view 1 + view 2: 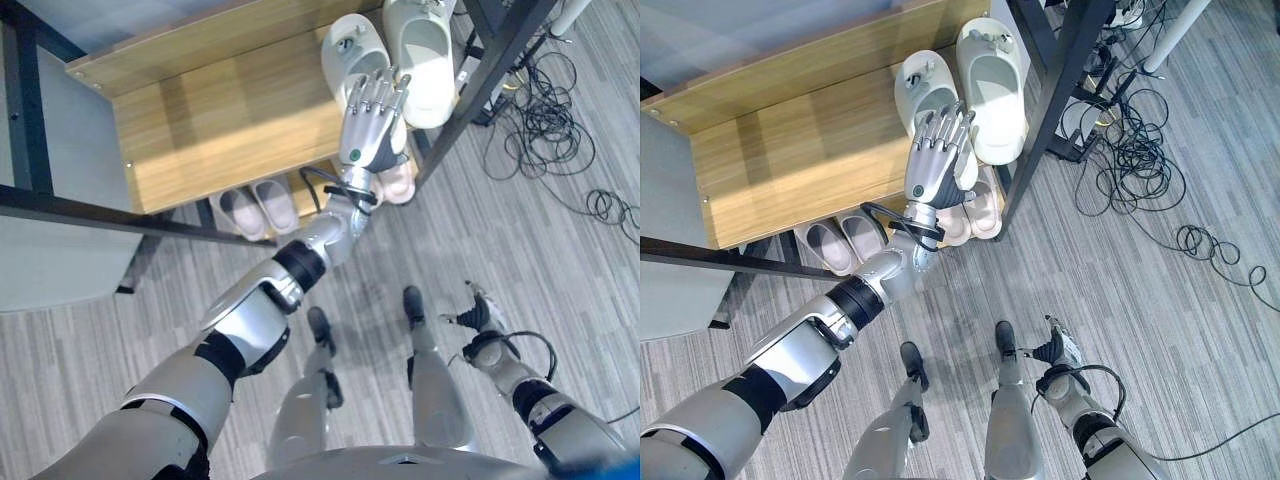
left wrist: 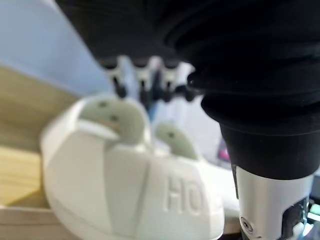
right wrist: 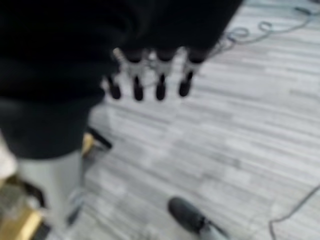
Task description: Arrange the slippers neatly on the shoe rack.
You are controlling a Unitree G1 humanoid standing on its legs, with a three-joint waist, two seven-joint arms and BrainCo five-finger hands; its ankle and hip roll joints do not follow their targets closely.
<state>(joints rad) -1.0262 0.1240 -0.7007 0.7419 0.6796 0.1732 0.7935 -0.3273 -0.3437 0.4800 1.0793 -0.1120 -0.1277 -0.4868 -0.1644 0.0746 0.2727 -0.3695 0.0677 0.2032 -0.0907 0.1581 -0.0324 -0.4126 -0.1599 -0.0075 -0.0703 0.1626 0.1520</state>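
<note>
Left hand (image 1: 937, 160): reached out over the rack's top shelf, above the heel end of the nearer white slipper; fingers (image 1: 372, 95) straight and spread, released, grasping nothing.
Right hand (image 1: 480, 312): hung low at the robot's right side above the floor; in the right wrist view its fingers (image 3: 160, 89) pointed loosely down, released, holding nothing.
White slippers (image 1: 990, 70): a pair lying side by side on the top shelf at its right end, next to the black post, soles down.
Top shelf (image 1: 210, 110): light wood board, bare to the left of the white pair.
Grey slippers (image 1: 845, 240): a pair side by side on the lower level, under the top shelf's front edge.
Pink slippers (image 1: 980, 212): a pair on the lower level, beneath the left hand, partly covered by it.
Floor (image 1: 1160, 330): grey planks.
</note>
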